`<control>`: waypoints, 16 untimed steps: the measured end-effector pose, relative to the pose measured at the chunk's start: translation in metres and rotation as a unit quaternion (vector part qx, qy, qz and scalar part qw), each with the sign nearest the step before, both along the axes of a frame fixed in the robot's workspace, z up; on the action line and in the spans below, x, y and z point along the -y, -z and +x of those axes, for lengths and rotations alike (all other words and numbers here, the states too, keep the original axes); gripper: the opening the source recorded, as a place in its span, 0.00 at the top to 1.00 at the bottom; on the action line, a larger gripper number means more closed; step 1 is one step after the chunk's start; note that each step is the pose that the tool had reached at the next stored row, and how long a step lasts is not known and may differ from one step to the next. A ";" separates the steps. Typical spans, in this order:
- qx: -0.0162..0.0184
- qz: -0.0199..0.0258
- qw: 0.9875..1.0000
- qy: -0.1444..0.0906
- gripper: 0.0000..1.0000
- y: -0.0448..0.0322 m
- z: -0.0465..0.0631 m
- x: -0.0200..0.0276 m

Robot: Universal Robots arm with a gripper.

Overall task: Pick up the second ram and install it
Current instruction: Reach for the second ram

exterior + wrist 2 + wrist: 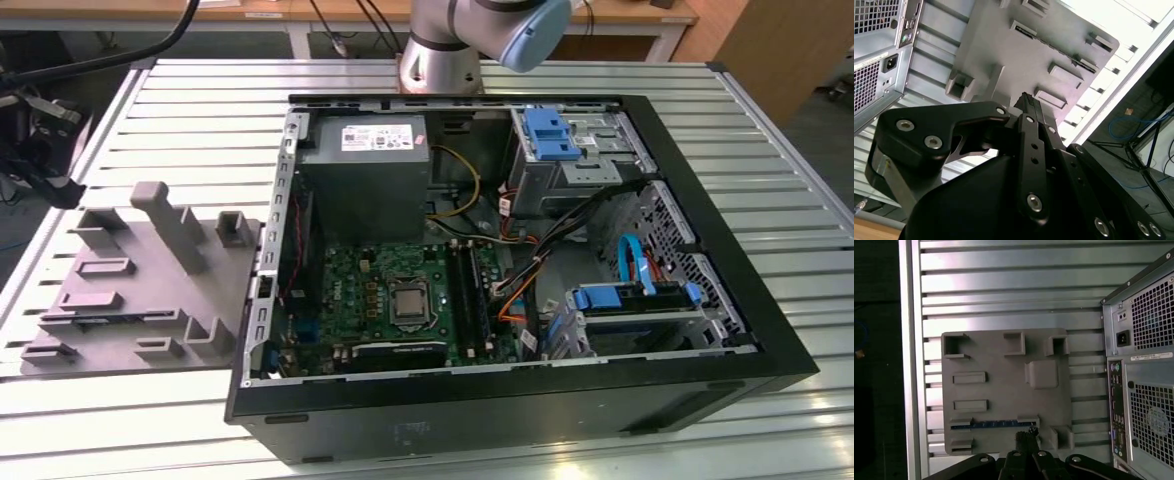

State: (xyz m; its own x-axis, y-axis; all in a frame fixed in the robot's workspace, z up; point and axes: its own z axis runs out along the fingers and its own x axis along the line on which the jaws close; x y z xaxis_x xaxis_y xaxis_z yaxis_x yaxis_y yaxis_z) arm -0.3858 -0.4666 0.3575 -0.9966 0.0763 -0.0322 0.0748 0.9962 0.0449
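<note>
The second ram [994, 425] lies on its edge as a thin dark blue strip in a slot of the grey moulded fixture [1004, 385]. In the exterior view the ram [104, 313] sits low on the fixture [140, 290], on the exterior view's left of the open computer case [534, 400]. My gripper [1026, 436] hangs well above the fixture, close over the ram's slot. Its fingertips [1026, 100] are pressed together and hold nothing. The green motherboard [380, 290] inside the case has long dark memory slots [467, 285] beside the silver socket.
The case stands on a slatted metal table [200, 110]. Inside it are a grey power supply [363, 170], loose cables [534, 270] and blue drive brackets [641, 295]. The case's rear panel [1144, 365] rises beside the fixture. The arm's base [441, 50] stands behind the case.
</note>
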 end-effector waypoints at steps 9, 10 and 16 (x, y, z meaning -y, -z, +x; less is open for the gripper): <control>0.000 0.000 1.000 0.000 0.89 0.0060 -0.004 0.0066; 0.000 0.000 1.000 0.000 0.89 0.0066 -0.004 0.0075; 0.000 0.000 1.000 0.000 0.89 0.0112 -0.007 0.0123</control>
State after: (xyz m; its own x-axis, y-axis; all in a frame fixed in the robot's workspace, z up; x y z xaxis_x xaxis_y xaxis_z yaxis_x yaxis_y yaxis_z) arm -0.3926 -0.4788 0.3464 -0.9966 0.0762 -0.0322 0.0748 0.9962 0.0449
